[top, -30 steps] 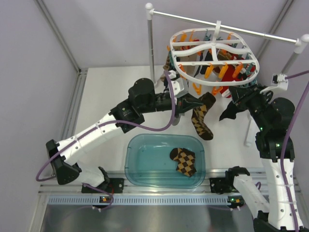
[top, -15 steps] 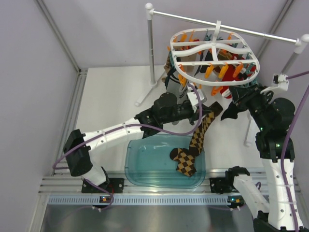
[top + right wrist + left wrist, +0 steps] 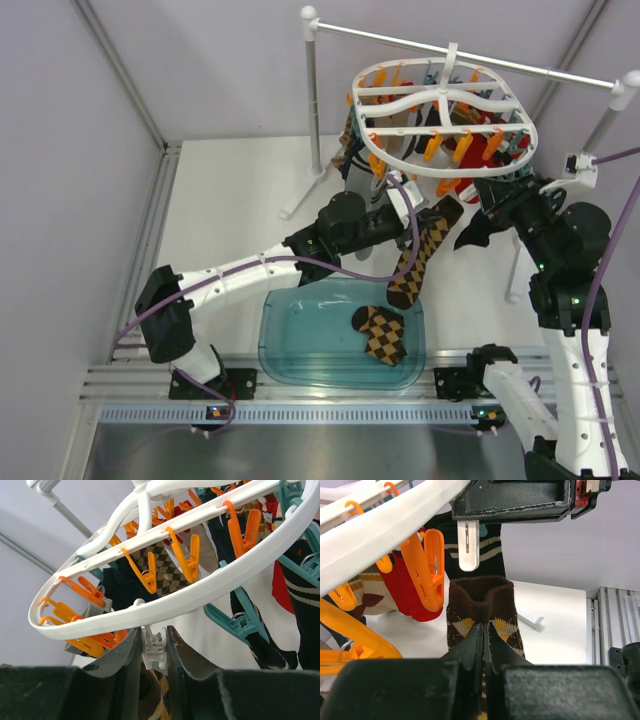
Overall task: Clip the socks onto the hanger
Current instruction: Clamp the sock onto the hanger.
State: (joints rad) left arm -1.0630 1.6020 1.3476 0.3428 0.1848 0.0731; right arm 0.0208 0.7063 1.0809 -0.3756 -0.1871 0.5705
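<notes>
1. Currently, the first checked sock (image 3: 481,597) hangs cuff-up just below the near rim of the hanger (image 3: 400,160). It is not yet clipped, and its toe dangles above the tub (image 3: 275,340).
2. The second checked sock (image 3: 380,333) lies inside the tub, untouched.
3. The left gripper (image 3: 484,630) is clamped on the first checked sock just under the cuff, with its fingers pressed together through the fabric.
4. The white clip (image 3: 152,647) hangs from the hanger rim directly above the cuff. The left wrist view shows a small gap between the two.
5. The right gripper (image 3: 152,640) is closed on the white clip, one finger on each side. I cannot tell whether the clip's mouth stands open.
6. I judge the task less than half done. The cuff must first be raised into the white clip and released there. The second checked sock then needs the full cycle.
7. Other socks (image 3: 165,567) already hang from several orange and teal clips.
</notes>
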